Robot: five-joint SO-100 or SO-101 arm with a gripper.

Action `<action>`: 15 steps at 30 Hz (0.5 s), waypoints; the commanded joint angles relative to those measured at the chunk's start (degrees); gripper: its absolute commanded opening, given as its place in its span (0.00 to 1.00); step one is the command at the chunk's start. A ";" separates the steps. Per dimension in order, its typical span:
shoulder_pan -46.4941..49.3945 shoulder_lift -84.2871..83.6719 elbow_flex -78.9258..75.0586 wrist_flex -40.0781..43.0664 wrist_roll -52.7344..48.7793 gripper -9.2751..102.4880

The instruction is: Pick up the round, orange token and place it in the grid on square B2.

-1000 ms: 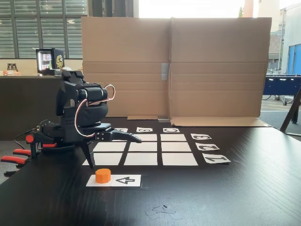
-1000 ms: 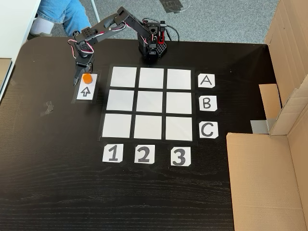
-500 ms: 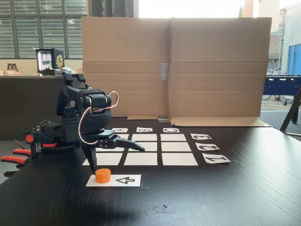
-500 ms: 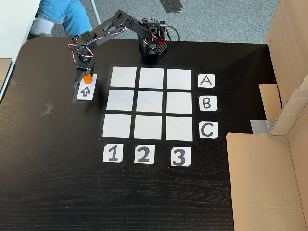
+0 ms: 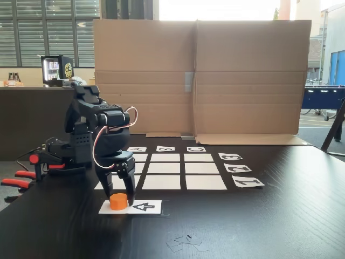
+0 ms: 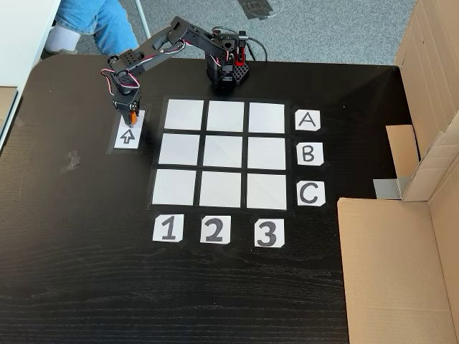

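Lowered since a moment ago, my black gripper (image 5: 121, 194) straddles the small orange cylindrical token (image 5: 118, 202) on its arrow-marked white paper strip (image 5: 145, 206); fingers appear closed around it. Next: lift toward centre square B2 (image 6: 225, 152).

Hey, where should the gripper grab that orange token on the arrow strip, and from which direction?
Grip the token across its curved side wall, coming straight down from above. It stands flat on the arrow strip, a short upright cylinder, so opposite sides suit the two fingers. The gripper already straddles it.
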 commanded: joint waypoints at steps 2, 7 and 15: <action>0.00 2.02 -1.67 -0.79 0.09 0.08; 0.18 8.35 2.29 -1.67 0.18 0.08; -1.32 21.80 16.35 -6.50 0.35 0.08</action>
